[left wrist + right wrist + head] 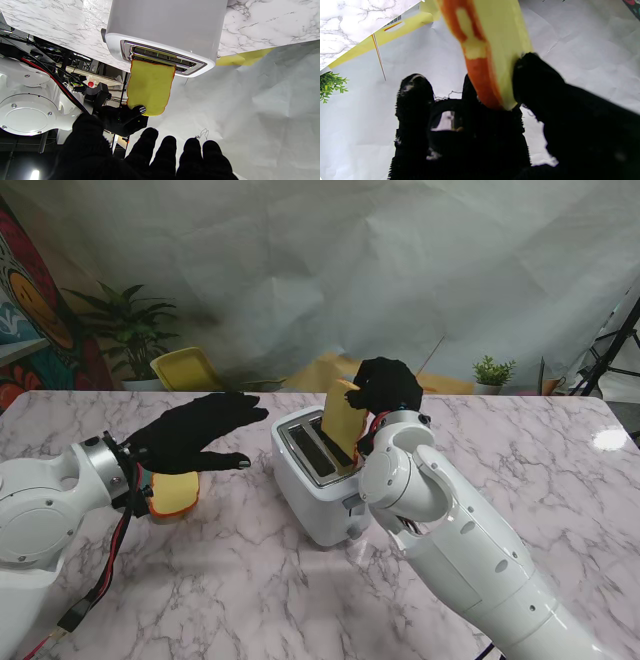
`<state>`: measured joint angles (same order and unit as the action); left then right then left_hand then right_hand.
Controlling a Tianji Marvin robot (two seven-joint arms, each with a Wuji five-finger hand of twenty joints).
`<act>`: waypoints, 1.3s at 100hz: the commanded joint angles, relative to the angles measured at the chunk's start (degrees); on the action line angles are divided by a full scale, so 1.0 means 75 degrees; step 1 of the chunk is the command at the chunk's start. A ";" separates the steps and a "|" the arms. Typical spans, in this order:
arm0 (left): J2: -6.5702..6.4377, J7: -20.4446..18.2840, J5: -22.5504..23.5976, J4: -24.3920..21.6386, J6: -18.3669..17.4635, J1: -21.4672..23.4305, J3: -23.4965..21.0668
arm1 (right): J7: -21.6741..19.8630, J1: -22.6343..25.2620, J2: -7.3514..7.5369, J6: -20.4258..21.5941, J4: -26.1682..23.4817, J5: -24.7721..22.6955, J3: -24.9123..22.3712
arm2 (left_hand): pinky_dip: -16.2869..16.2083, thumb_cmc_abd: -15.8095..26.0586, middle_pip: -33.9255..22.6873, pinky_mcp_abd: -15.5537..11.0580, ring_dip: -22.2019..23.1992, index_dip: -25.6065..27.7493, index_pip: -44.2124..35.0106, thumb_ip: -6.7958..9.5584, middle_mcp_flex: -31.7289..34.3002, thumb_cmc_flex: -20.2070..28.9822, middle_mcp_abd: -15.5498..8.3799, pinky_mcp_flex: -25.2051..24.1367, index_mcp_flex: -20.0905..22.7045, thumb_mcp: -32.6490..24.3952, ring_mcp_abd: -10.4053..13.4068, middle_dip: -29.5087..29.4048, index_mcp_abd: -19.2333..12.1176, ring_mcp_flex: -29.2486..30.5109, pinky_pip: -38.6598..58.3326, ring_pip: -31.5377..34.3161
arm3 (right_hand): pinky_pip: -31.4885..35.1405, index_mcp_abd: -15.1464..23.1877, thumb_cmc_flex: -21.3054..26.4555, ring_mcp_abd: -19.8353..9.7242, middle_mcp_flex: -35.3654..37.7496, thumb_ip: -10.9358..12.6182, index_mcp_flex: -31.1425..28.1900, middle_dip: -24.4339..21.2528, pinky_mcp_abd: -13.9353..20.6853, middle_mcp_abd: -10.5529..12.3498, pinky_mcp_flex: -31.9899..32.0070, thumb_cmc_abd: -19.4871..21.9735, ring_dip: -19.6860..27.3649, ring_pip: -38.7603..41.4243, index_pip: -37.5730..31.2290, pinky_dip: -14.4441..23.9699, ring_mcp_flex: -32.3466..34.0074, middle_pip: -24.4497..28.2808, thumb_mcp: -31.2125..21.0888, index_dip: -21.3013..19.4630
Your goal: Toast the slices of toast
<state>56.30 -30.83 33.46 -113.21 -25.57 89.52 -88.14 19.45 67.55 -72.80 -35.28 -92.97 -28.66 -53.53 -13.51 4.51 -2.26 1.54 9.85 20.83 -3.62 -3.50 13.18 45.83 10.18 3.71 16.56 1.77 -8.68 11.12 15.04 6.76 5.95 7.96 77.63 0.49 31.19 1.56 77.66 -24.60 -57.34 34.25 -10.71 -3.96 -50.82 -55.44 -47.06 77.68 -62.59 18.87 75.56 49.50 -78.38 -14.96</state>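
A white two-slot toaster (322, 480) stands in the middle of the marble table. My right hand (386, 387), in a black glove, is shut on the top edge of a yellow toast slice (344, 426) whose lower end is just above the toaster's right-hand slot. The slice (149, 87) and the toaster (165, 30) also show in the left wrist view. The slice's orange crust (480, 72) is pinched between thumb and fingers in the right wrist view. My left hand (200, 434) hovers open, fingers spread, left of the toaster. Under its wrist a second toast slice (175, 492) lies on the table.
A yellow chair (187, 369) and a potted plant (128, 330) stand beyond the table's far left edge. A small plant (492, 373) sits behind the far right edge. A white wrinkled sheet hangs as backdrop. My right forearm (450, 530) crosses the table right of the toaster.
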 commanded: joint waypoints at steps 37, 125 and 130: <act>0.0006 -0.0079 0.0034 -0.0054 0.0011 0.0101 -0.0038 | 0.0186 -0.0156 -0.0215 -0.0163 0.0085 0.0086 0.0244 | -0.0054 0.0217 -0.0108 -0.0293 -0.0085 -0.0055 -0.0041 0.0101 0.0170 -0.0180 -0.0110 -0.0009 0.0111 0.0085 0.0118 -0.0065 -0.0102 0.0056 -0.0316 0.0110 | 0.0170 0.0323 0.0318 -0.0515 0.0718 0.0012 -0.0402 -0.0077 0.0071 -0.0775 -0.0101 -0.0087 0.0044 0.0269 -0.0709 -0.0095 -0.0004 0.0358 -0.0959 -0.0007; 0.0009 -0.0036 0.0067 -0.0027 -0.0056 0.0150 -0.0077 | 0.0366 -0.0162 -0.0244 -0.0080 0.0403 0.0026 0.0235 | -0.0050 0.0226 -0.0115 -0.0303 -0.0080 -0.0057 -0.0042 0.0101 0.0171 -0.0167 -0.0110 -0.0001 0.0109 0.0085 0.0128 -0.0064 -0.0098 0.0062 -0.0316 0.0117 | 0.0185 0.0340 0.0308 -0.0523 0.0722 0.0011 -0.0400 -0.0083 0.0076 -0.0772 -0.0093 -0.0091 0.0063 0.0269 -0.0707 -0.0111 -0.0002 0.0365 -0.0939 0.0001; 0.0010 -0.0031 0.0069 -0.0025 -0.0054 0.0151 -0.0076 | 0.0406 -0.0140 -0.0249 -0.0071 0.0428 0.0023 0.0221 | -0.0049 0.0227 -0.0115 -0.0302 -0.0081 -0.0057 -0.0042 0.0101 0.0171 -0.0171 -0.0113 -0.0001 0.0110 0.0087 0.0137 -0.0064 -0.0098 0.0063 -0.0316 0.0117 | 0.0190 0.0330 0.0316 -0.0516 0.0722 0.0014 -0.0400 -0.0084 0.0079 -0.0772 -0.0095 -0.0092 0.0064 0.0268 -0.0707 -0.0111 -0.0003 0.0365 -0.0944 0.0002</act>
<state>56.32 -30.40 33.93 -113.38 -25.89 90.63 -88.81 22.15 65.93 -74.53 -35.83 -90.24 -28.42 -51.67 -13.51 4.51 -2.27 1.54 9.85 20.83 -3.63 -3.50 13.18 45.83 10.18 3.72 16.57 1.77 -8.67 11.12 15.03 6.78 5.95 7.96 77.64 0.49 31.19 1.56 77.68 -24.62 -57.36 33.46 -10.71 -3.96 -50.82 -55.47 -47.04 77.68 -62.59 18.84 75.56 49.51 -78.39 -14.95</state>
